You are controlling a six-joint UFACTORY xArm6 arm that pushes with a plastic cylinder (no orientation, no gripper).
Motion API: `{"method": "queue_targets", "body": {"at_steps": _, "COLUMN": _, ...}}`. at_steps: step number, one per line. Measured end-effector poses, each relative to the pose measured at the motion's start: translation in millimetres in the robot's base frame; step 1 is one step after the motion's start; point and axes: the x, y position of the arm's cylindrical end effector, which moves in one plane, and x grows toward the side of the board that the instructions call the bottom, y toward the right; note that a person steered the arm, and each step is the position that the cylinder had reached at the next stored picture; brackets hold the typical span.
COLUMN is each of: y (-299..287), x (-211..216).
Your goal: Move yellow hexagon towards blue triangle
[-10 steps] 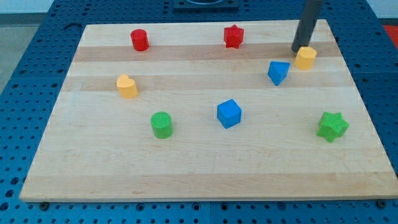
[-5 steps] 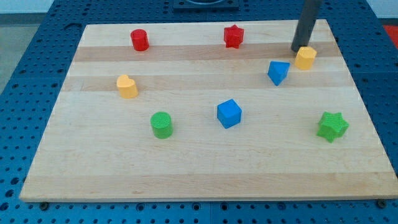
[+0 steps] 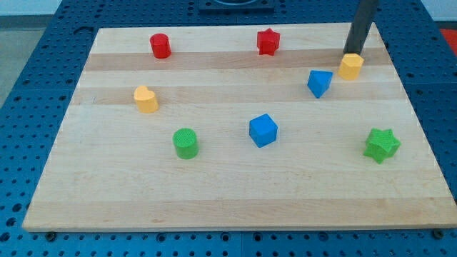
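Observation:
The yellow hexagon (image 3: 350, 66) sits near the board's top right. The blue triangle (image 3: 319, 83) lies just below and to its left, a small gap apart. My tip (image 3: 353, 53) stands right behind the yellow hexagon, at its top edge, seemingly touching it. The dark rod rises out of the view's top.
On the wooden board (image 3: 228, 193): a red cylinder (image 3: 161, 46) top left, a red star (image 3: 268, 41) top centre, a yellow heart (image 3: 146, 99) left, a green cylinder (image 3: 186, 143), a blue cube (image 3: 263, 130) in the middle, a green star (image 3: 381, 145) right.
My tip has shifted to the right, from the hexagon's upper left to directly above it. The blocks have not visibly moved.

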Motion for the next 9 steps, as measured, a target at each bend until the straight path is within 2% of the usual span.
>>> {"method": "queue_targets", "body": {"at_steps": 5, "y": 11, "x": 26}}
{"method": "queue_targets", "body": {"at_steps": 9, "y": -12, "x": 31}}
